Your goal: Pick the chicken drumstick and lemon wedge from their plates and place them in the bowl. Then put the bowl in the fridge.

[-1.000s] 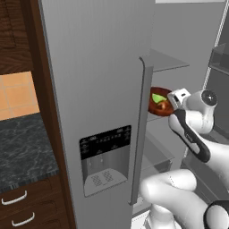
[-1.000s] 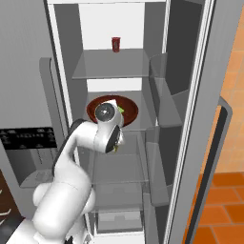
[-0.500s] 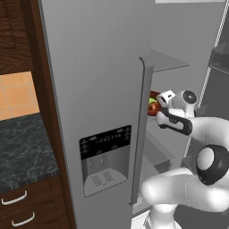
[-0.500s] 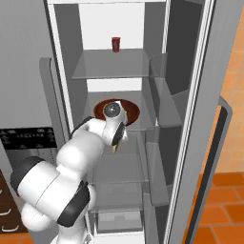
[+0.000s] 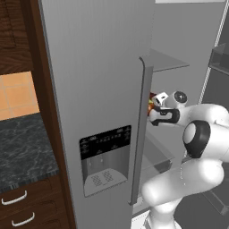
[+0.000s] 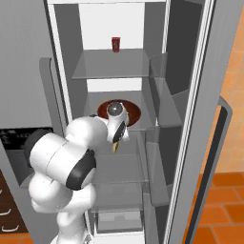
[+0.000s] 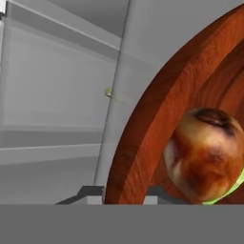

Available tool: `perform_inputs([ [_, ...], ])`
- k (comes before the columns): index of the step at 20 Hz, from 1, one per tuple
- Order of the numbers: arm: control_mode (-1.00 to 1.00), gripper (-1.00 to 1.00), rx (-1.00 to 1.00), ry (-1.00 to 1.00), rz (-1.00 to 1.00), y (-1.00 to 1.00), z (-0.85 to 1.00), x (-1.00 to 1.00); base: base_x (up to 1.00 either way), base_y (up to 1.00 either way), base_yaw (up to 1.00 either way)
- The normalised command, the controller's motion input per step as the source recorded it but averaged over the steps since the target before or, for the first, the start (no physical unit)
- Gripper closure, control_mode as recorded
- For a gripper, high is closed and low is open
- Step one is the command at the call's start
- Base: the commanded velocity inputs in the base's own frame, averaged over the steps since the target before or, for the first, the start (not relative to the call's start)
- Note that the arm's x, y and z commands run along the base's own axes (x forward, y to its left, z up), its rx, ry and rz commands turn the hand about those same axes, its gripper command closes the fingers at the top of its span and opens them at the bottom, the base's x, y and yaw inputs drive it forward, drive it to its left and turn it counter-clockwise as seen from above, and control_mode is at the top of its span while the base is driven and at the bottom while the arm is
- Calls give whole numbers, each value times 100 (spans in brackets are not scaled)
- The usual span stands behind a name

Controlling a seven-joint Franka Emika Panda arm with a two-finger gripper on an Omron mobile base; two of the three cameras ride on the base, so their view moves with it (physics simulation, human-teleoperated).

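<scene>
We see the greatest risk in the fridge (image 6: pixel 190 71) itself: our arm reaches in through the open door, and a wide swing on the way out could, we judge, knock the door edge or the glass shelf (image 6: pixel 119 125) on which the bowl appears to rest. Next in size, the bowl (image 7: pixel 157 124) has its dark wooden rim running straight between our two fingertips (image 7: pixel 90 193), one outside the wall and one inside, so the gripper (image 7: pixel 125 194) is clamped tight on that rim; if we pull back before letting go, we would likely drag or tip the bowl off the shelf. The chicken drumstick (image 7: pixel 206 155) lies inside the bowl just beyond the inner fingertip, fat end toward us, and a tilt could roll it out. The lemon wedge (image 7: pixel 228 193) shows as a green sliver tucked under the drumstick, on the far side of it from the fingers. Counting: one fridge, one bowl, one drumstick, one wedge, and one small red can (image 6: pixel 116 44) on the shelf above, well away from the fingers.
</scene>
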Motion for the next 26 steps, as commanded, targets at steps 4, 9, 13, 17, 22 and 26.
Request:
perform_inputs([
  [4, -100, 100, 0, 6, 0, -8, -26, 37, 0, 0, 0],
  [9, -100, -100, 0, -1, 0, 0, -5, 21, 0, 0, 0],
  [13, -100, -100, 0, -12, 0, 0, 31, -28, 0, 0, 0],
  [17, -100, -100, 0, -15, 0, 6, 44, -57, 0, 0, 0],
  [22, -100, -100, 0, -2, 0, 10, 56, -78, 0, 0, 0],
  [26, -100, -100, 0, 0, 0, 20, 82, -78, 0, 0, 0],
])
